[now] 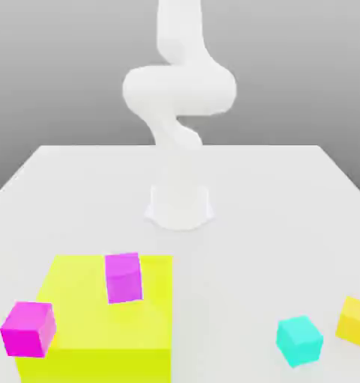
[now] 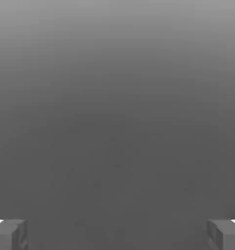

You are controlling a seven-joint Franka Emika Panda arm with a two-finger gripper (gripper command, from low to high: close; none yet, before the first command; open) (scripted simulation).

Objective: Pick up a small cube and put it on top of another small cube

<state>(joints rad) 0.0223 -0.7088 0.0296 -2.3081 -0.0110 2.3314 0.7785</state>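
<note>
The small orange-yellow cube [image 1: 355, 321] rests on the white table at the exterior view's far right, near the front. Just to its left lies a cyan cube [image 1: 299, 340]. One magenta cube [image 1: 123, 277] sits on top of the big lime-yellow block [image 1: 108, 322]; a second magenta cube [image 1: 28, 328] is at that block's left front corner. The white arm [image 1: 179, 90] rises from its base at the table's middle. In the hand view my gripper [image 2: 117, 234] is open, its grey fingertips [image 2: 9, 235] far apart, with only grey background between them.
The arm's round base [image 1: 180, 207] stands mid-table behind the blocks. The large lime-yellow block takes up the front left. The white table [image 1: 272, 224] stretches bare between the base and the cyan cube.
</note>
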